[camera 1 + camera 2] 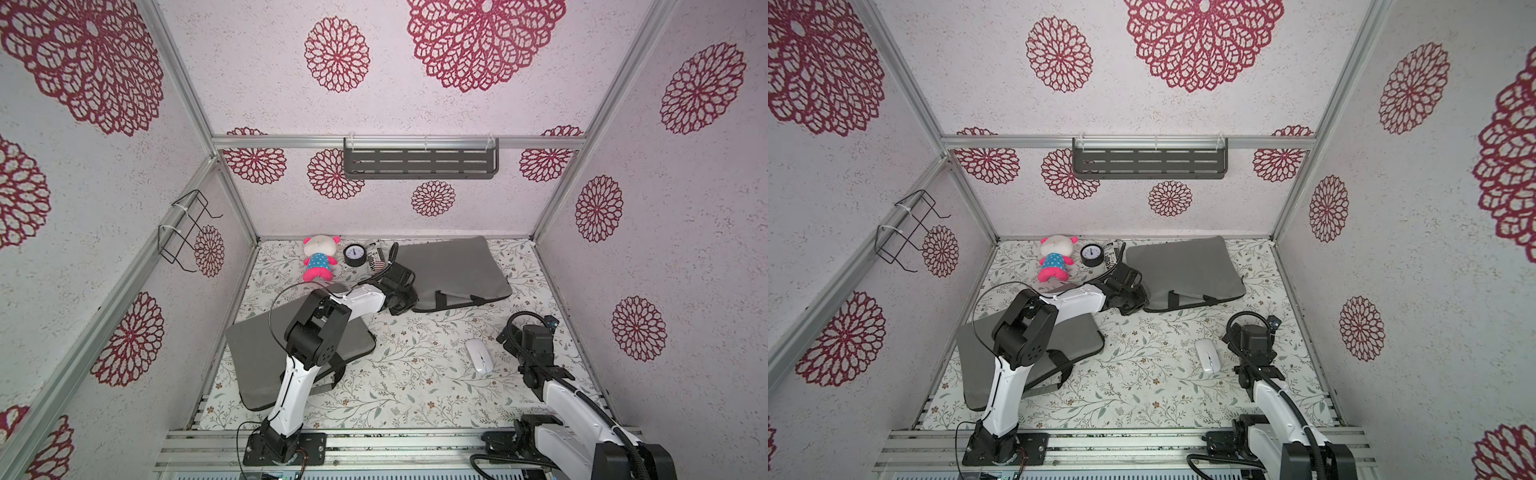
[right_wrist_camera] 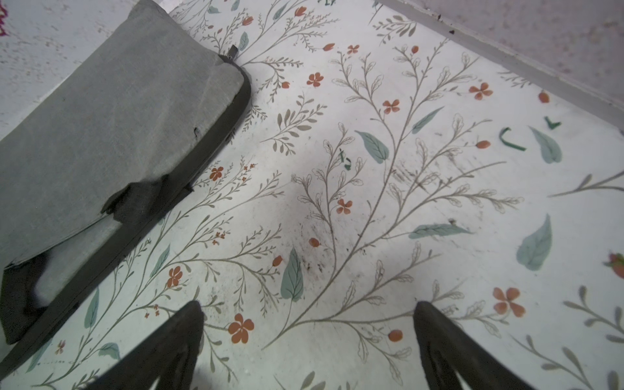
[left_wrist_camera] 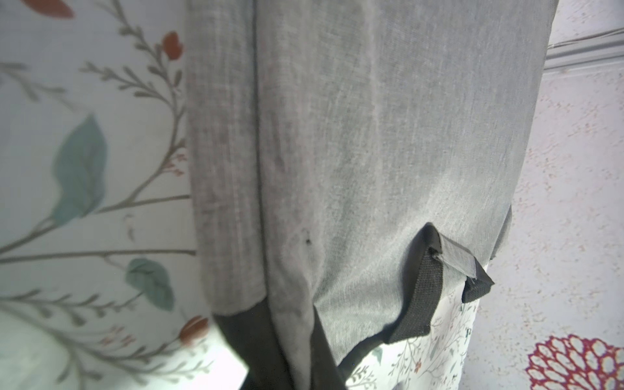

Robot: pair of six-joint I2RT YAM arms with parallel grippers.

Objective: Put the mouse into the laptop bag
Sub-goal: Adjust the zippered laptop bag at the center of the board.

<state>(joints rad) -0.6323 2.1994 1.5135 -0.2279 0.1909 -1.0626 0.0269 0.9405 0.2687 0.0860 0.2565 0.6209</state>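
At the near corner of the far grey fabric laptop bag (image 1: 453,266), lift gently with the left claw (image 1: 405,301), clenched on its flap edge, seemingly. Stay beside the white oval mouse (image 1: 478,356), lying on the floral worktop (image 1: 415,374) apart from the bag, with the released right claw (image 2: 307,305).

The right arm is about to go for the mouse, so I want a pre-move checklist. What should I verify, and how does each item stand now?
1. White oval computer mouse lies free on the floral table mat: ok.
2. Right gripper open: ok.
3. Mouse between its jaws: not ok; the right wrist view shows only mat.
4. Left gripper shut on the edge of the rear grey fabric laptop bag: ok.
5. Bag mouth open enough for the mouse: cannot tell.
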